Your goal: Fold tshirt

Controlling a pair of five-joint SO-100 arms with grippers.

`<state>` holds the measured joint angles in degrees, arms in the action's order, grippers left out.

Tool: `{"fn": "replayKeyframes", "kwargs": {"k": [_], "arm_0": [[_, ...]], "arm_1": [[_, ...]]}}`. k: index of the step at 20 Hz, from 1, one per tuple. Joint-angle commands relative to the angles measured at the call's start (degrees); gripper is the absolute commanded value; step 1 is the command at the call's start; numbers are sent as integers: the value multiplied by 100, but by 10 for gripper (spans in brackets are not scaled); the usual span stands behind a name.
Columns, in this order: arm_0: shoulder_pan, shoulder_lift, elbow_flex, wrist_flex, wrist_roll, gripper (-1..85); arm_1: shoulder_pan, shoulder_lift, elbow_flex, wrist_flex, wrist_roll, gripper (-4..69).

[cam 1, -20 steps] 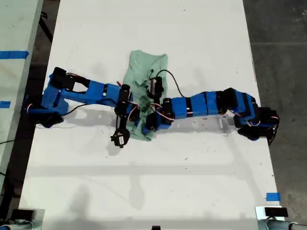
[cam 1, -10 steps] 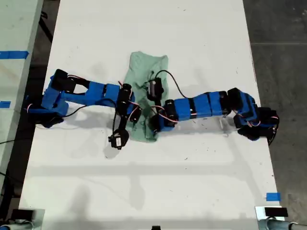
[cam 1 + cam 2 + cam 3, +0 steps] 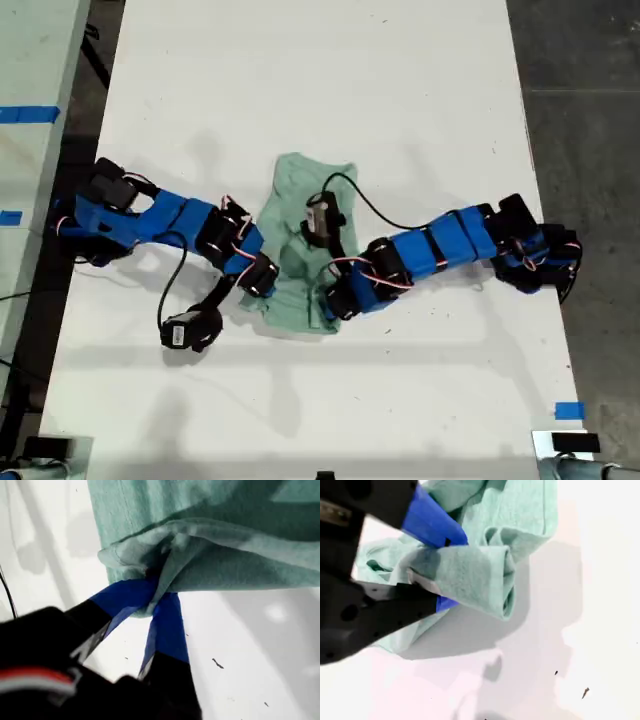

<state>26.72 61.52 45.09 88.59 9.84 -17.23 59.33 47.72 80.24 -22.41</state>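
The pale mint-green tshirt (image 3: 300, 200) lies crumpled in the middle of the white table. In the first wrist view, my first gripper (image 3: 155, 587) is shut on a bunched edge of the tshirt (image 3: 225, 540), and the cloth hangs just above the table. In the second wrist view, my second gripper (image 3: 456, 572) is shut on a rolled fold of the tshirt (image 3: 520, 510). In the exterior view, one arm's gripper (image 3: 258, 282) holds the shirt's lower left corner. The other arm's gripper (image 3: 338, 300) holds its lower right corner. The wrist views do not show which arm is which.
The white table (image 3: 420, 90) runs up the exterior view. A dark gap and a second table with blue tape (image 3: 28, 114) lie on the exterior view's left. Grey floor lies on that view's right. A black cable (image 3: 365, 195) loops over the shirt.
Both arms have drawn back toward the exterior view's bottom. They dragged the shirt's gripped edge and the whole shirt down the picture. One arm's wrist camera swung out low on that view's left.
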Motion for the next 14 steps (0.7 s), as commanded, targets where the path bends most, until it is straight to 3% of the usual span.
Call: {"fn": "replayKeyframes", "kwargs": {"k": [1,4,6,10,14], "arm_0": [[-185,800,-316,79,193,0],[-1037,1072,-290,272,1099,0],[-1802,1099,-255,360,1907,0],[-3463,694,-299,299,3313,0],[-4465,659,-308,-141,4263,0]], "arm_1": [[105,800,-360,132,-97,-17],[932,1283,-53,536,-387,-17],[1644,1600,246,668,-967,-17],[3155,1661,571,492,-2496,-17],[4148,1775,431,413,-3489,-17]]}}
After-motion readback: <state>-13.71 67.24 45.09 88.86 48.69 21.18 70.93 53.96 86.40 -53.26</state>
